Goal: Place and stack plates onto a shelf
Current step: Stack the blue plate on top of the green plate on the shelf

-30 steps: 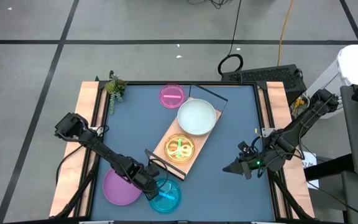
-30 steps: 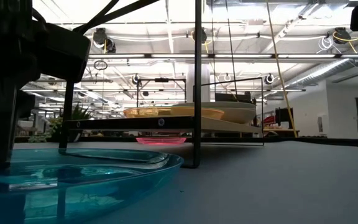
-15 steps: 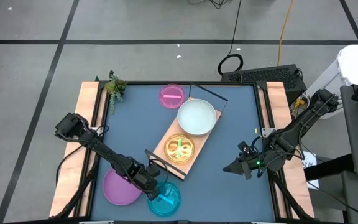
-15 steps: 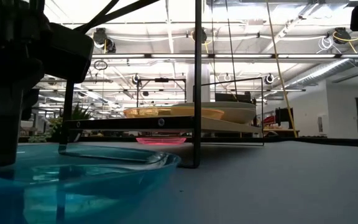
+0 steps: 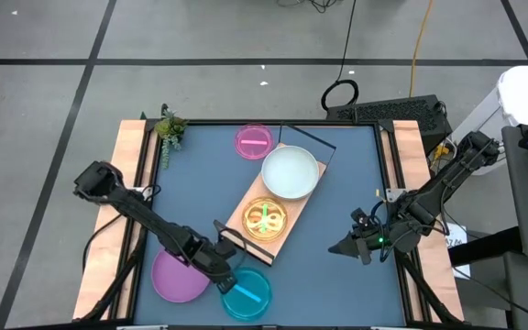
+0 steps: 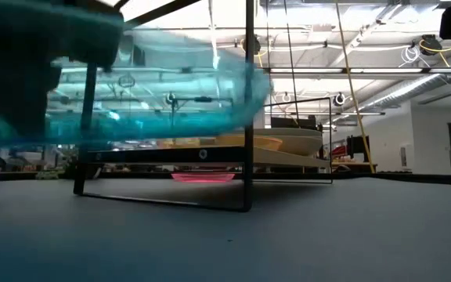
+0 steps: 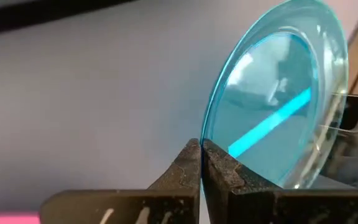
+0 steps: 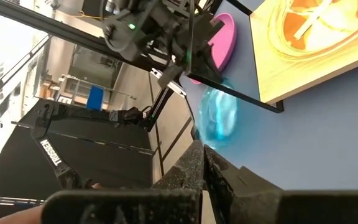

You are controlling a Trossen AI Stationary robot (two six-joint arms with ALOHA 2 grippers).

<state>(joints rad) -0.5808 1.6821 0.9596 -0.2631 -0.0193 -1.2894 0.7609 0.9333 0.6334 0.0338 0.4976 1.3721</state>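
Mid-pickup: left claw pinched shut on blue plate rim, lifted off desk near front edge. Next, probably needs carrying onto shelf. Right claw closed, empty.

bench: blue-grey top lying between light wood side strips | plant: small green sprig sitting at the bench's far left corner | cables: black loop and a yellow line trailing over the grey floor behind the bench
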